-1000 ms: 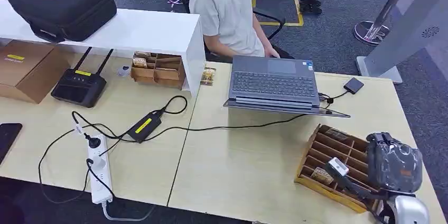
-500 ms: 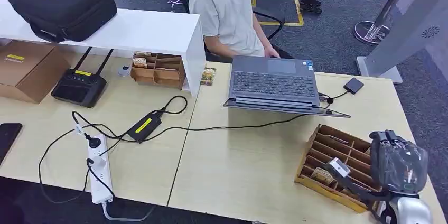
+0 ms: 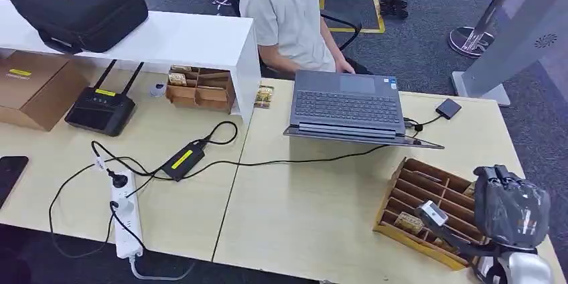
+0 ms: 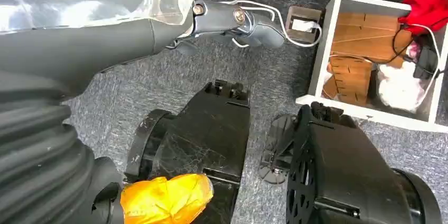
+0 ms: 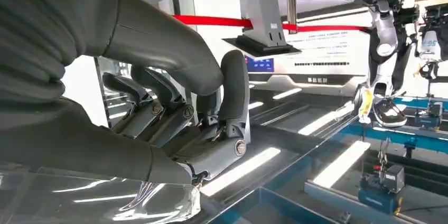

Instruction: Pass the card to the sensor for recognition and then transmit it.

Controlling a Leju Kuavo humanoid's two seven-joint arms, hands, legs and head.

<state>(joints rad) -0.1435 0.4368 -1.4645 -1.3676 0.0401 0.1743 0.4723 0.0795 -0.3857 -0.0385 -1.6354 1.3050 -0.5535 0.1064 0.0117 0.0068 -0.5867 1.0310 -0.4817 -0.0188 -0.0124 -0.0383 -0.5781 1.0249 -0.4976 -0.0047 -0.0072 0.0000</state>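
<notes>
My right hand [image 3: 512,207], wrapped in clear plastic, hovers over the near right end of the wooden card rack [image 3: 410,195] at the table's right front. In the right wrist view its fingers [image 5: 174,113] are curled in with the thumb [image 5: 234,89] laid against them, and I see nothing between them. A patterned card [image 3: 407,221] stands in a front slot of the rack. The small black sensor box [image 3: 448,108] lies at the far right, cabled to the laptop [image 3: 346,104]. My left hand [image 4: 211,15] hangs over the floor, holding nothing.
A person in a grey shirt [image 3: 285,9] sits behind the laptop. A cable [image 3: 301,160] crosses the table to a power brick [image 3: 182,159] and power strip [image 3: 124,215]. A second card rack [image 3: 199,88], a router [image 3: 100,110] and a white shelf [image 3: 167,39] stand at the left.
My right hand has drifted a little to the right over the rack's end. Nothing else on the table has moved.
</notes>
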